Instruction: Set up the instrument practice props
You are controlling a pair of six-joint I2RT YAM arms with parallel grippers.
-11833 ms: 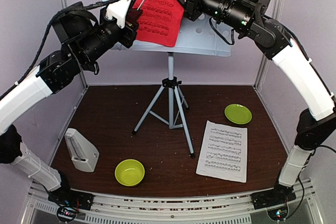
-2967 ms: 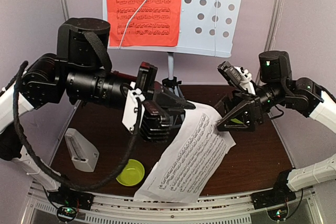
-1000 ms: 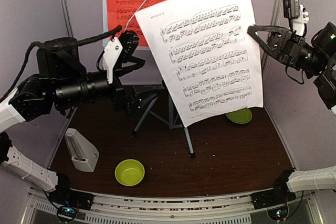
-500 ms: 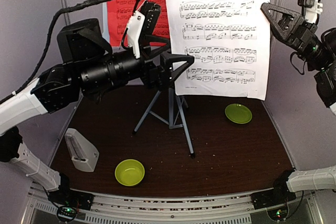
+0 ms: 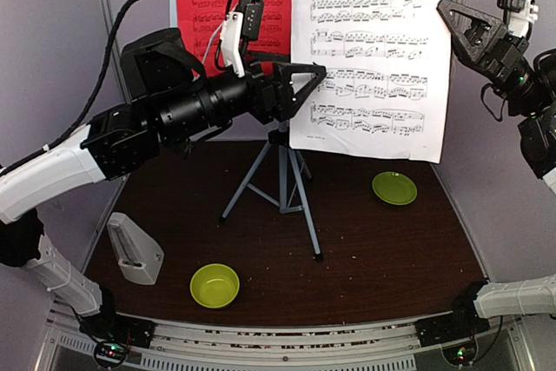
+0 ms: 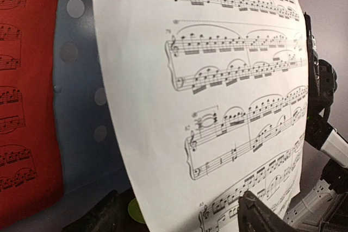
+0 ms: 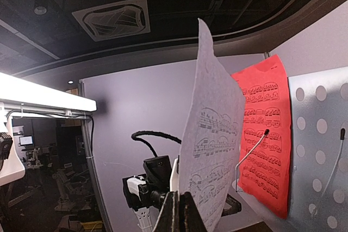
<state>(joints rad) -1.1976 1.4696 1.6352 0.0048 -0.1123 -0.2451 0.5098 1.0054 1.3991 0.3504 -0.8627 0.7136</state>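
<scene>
— White sheet (image 5: 373, 49): who holds it?
— Right end effector (image 7: 179, 210) pinches its edge. Left end effector (image 5: 304, 93) is spread around its left edge, in front of the music stand (image 5: 281, 171). I'd lay it flat beside the red sheet (image 5: 195, 6).

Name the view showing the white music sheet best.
Top external: nearly the whole white sheet shows, held at its right edge by the right gripper. Left wrist shows only part; right wrist sees it edge-on.
</scene>
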